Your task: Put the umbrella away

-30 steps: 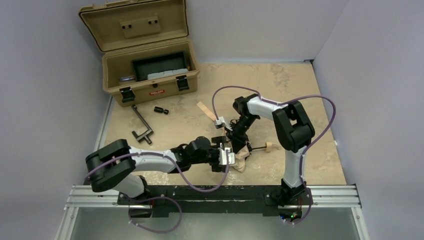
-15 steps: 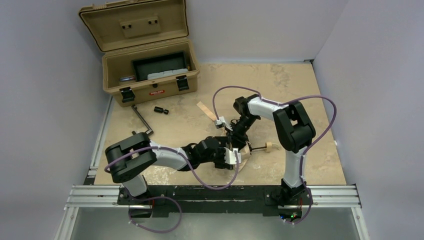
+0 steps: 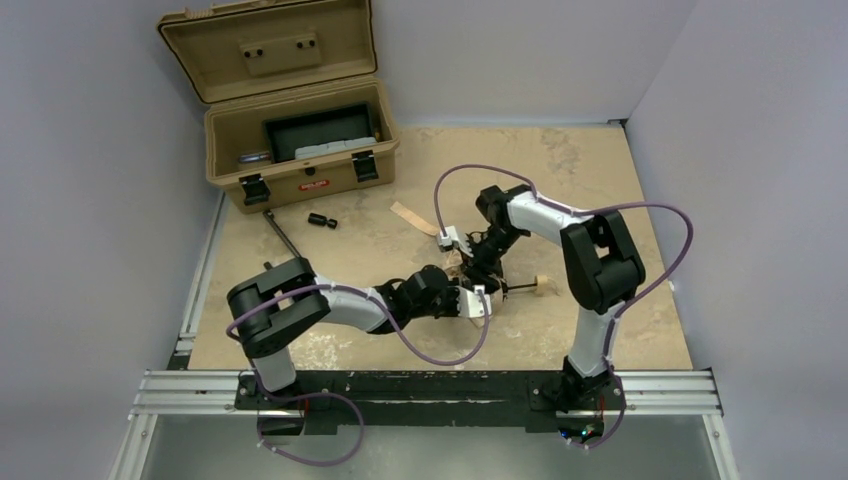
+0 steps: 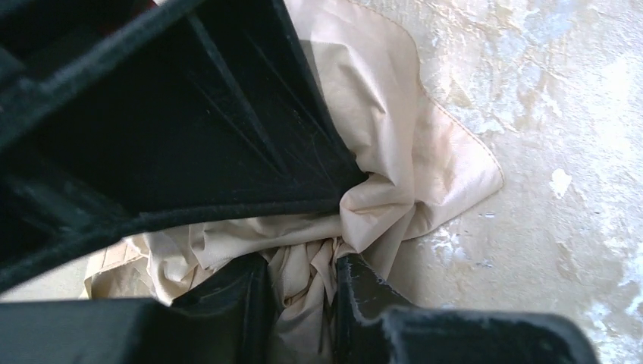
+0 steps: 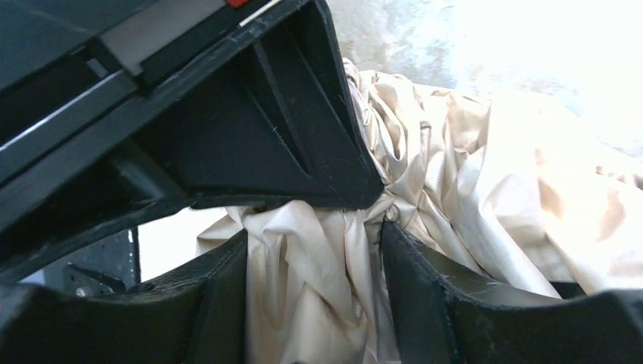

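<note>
Beige fabric folding umbrella (image 4: 425,152), crumpled on the mottled tan tabletop (image 3: 600,180) between both arms

Left gripper (image 4: 326,227) is clenched on loose cloth and right gripper is opening around more of it. It looks light, floppy and kinda slippery, so I'd grab the stiff shaft or pale wooden handle (image 3: 541,288). Only the overhead view shows that handle. The left wrist cam shows the pinch.

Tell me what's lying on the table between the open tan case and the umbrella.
In the top view: a small black cylinder, a dark metal bar and a tan strip, short of the umbrella.
</note>
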Robot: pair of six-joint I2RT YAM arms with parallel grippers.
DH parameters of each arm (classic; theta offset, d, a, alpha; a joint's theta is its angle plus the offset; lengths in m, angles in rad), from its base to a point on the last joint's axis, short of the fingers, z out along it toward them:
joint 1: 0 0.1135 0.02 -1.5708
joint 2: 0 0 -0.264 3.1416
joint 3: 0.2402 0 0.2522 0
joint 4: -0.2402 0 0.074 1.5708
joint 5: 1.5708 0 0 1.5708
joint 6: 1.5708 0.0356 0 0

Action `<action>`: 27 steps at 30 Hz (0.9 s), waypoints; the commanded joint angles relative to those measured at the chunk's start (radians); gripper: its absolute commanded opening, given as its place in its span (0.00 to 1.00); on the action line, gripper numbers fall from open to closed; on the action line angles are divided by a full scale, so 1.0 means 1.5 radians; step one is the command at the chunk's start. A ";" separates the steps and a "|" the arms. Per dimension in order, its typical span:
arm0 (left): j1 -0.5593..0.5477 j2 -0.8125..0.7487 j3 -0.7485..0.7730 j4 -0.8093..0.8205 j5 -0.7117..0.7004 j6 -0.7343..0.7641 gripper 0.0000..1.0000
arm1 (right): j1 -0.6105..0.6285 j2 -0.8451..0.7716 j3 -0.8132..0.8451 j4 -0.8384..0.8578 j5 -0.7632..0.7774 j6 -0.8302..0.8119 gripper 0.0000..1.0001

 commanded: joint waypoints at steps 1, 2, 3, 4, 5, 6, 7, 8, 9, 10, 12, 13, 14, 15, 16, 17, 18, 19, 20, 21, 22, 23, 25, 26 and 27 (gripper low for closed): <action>0.018 0.045 -0.013 -0.128 0.058 -0.050 0.03 | -0.033 -0.056 0.022 0.039 -0.032 -0.048 0.57; 0.022 0.046 -0.010 -0.136 0.067 -0.054 0.01 | -0.044 -0.064 0.029 0.031 -0.037 -0.053 0.59; 0.029 0.048 -0.006 -0.144 0.083 -0.060 0.00 | -0.055 -0.073 0.036 0.023 -0.042 -0.060 0.60; 0.036 0.049 -0.003 -0.154 0.097 -0.065 0.00 | -0.066 -0.080 0.039 0.017 -0.045 -0.066 0.61; 0.044 0.051 0.002 -0.164 0.113 -0.072 0.00 | -0.078 -0.087 0.040 0.010 -0.047 -0.072 0.61; 0.051 0.054 0.008 -0.175 0.131 -0.078 0.00 | -0.089 -0.094 0.040 0.003 -0.050 -0.082 0.61; 0.061 0.056 0.013 -0.184 0.147 -0.087 0.00 | -0.098 -0.100 0.041 -0.005 -0.052 -0.091 0.62; 0.070 0.058 0.017 -0.192 0.163 -0.095 0.00 | -0.107 -0.107 0.042 -0.010 -0.053 -0.095 0.62; 0.080 0.060 0.022 -0.200 0.182 -0.107 0.00 | -0.116 -0.118 0.043 -0.015 -0.054 -0.099 0.62; 0.092 0.064 0.029 -0.209 0.198 -0.118 0.00 | -0.127 -0.127 0.047 -0.022 -0.056 -0.105 0.63; 0.111 0.068 0.044 -0.234 0.230 -0.136 0.00 | -0.149 -0.149 0.060 -0.035 -0.066 -0.115 0.63; 0.124 0.072 0.052 -0.247 0.247 -0.144 0.00 | -0.160 -0.161 0.071 -0.042 -0.072 -0.120 0.63; 0.130 0.077 0.062 -0.263 0.260 -0.150 0.00 | -0.174 -0.174 0.080 -0.046 -0.078 -0.125 0.63; 0.137 0.083 0.073 -0.281 0.270 -0.156 0.00 | -0.184 -0.189 0.088 -0.045 -0.086 -0.130 0.63; 0.142 0.090 0.086 -0.303 0.282 -0.164 0.00 | -0.194 -0.211 0.089 -0.037 -0.097 -0.137 0.64; 0.149 0.099 0.099 -0.320 0.295 -0.172 0.00 | -0.202 -0.235 0.086 -0.021 -0.108 -0.138 0.64; 0.156 0.108 0.110 -0.351 0.308 -0.184 0.00 | -0.212 -0.273 0.070 0.002 -0.121 -0.139 0.65; 0.164 0.118 0.119 -0.367 0.320 -0.197 0.00 | -0.222 -0.304 0.052 0.027 -0.141 -0.151 0.66; 0.173 0.129 0.131 -0.384 0.335 -0.211 0.00 | -0.227 -0.335 0.025 0.054 -0.158 -0.167 0.68; 0.182 0.142 0.146 -0.403 0.343 -0.228 0.00 | -0.231 -0.365 -0.007 0.079 -0.175 -0.181 0.73; 0.189 0.157 0.160 -0.428 0.352 -0.242 0.00 | -0.231 -0.392 -0.039 0.098 -0.189 -0.207 0.82; 0.198 0.184 0.188 -0.457 0.362 -0.261 0.00 | -0.232 -0.411 -0.076 0.098 -0.201 -0.254 0.91; 0.215 0.222 0.227 -0.513 0.376 -0.288 0.00 | -0.229 -0.429 -0.138 0.054 -0.192 -0.408 0.99; 0.221 0.240 0.240 -0.528 0.387 -0.299 0.00 | -0.226 -0.428 -0.158 0.030 -0.192 -0.473 0.99; 0.228 0.252 0.248 -0.536 0.395 -0.314 0.00 | -0.219 -0.421 -0.165 0.008 -0.189 -0.509 0.99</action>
